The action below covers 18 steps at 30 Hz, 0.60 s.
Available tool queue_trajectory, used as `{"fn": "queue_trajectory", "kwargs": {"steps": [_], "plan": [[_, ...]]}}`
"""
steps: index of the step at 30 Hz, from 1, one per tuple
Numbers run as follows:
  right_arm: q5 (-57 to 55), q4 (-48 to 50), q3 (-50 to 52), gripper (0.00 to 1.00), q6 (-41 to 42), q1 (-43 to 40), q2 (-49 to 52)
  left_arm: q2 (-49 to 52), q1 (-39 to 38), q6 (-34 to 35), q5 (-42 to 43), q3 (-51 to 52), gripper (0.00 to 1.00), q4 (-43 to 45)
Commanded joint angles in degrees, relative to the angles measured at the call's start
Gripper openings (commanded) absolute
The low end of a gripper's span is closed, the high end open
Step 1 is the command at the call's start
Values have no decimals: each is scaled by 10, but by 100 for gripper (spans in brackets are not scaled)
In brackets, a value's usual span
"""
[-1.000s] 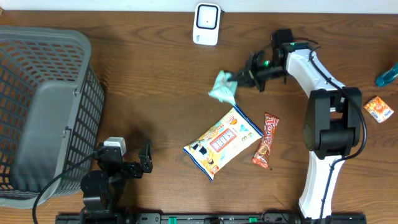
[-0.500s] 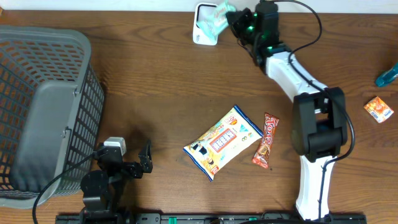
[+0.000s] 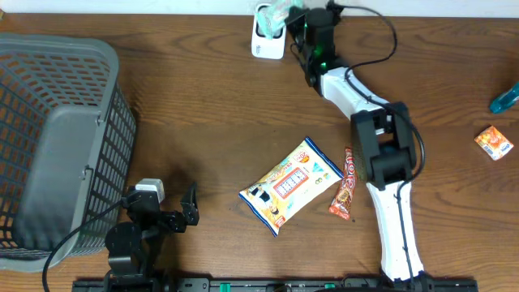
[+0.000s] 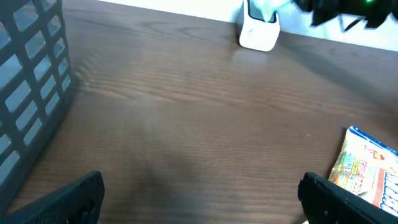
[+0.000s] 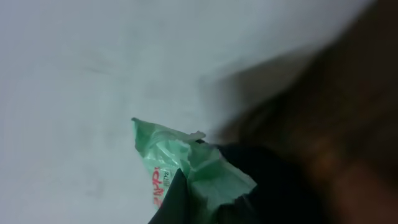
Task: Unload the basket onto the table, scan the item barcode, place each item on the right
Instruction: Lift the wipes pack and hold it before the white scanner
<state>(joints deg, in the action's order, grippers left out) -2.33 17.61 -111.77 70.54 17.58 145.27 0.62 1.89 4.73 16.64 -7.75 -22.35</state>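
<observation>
A crumpled pale green packet (image 3: 280, 10) hangs at the table's back edge, right over the white barcode scanner (image 3: 268, 34). My right gripper (image 3: 295, 19) is shut on it, with the arm stretched far back. In the right wrist view the green packet (image 5: 186, 163) is pinched between the dark fingers of my right gripper (image 5: 205, 200) against a blurred white background. The left wrist view shows the scanner (image 4: 259, 30) far off, with the packet (image 4: 268, 6) above it. My left gripper (image 3: 189, 208) is held above the table at the front left, open and empty, jaws wide (image 4: 202, 199).
A large grey basket (image 3: 57, 138) fills the left side. A yellow and blue snack bag (image 3: 290, 185) and a red-orange candy bar (image 3: 347, 183) lie mid-table. An orange carton (image 3: 493, 142) and a teal object (image 3: 504, 97) sit at the right edge.
My right arm swung the green packet from mid-table up and left to the scanner at the back edge. The left arm stayed still.
</observation>
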Motion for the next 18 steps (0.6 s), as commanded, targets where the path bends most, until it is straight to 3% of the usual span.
{"fn": "queue_trajectory", "kwargs": {"steps": [1,12,18], "plan": [[3,3,-29,1,1,2,-5,-3,3,5,7,9,100,-11],[11,-7,-29,1,0,2,10,-3,3,5,7,9,100,-11],[59,35,-32,1,-119,1,11,-3,3,5,7,9,100,-11]]}}
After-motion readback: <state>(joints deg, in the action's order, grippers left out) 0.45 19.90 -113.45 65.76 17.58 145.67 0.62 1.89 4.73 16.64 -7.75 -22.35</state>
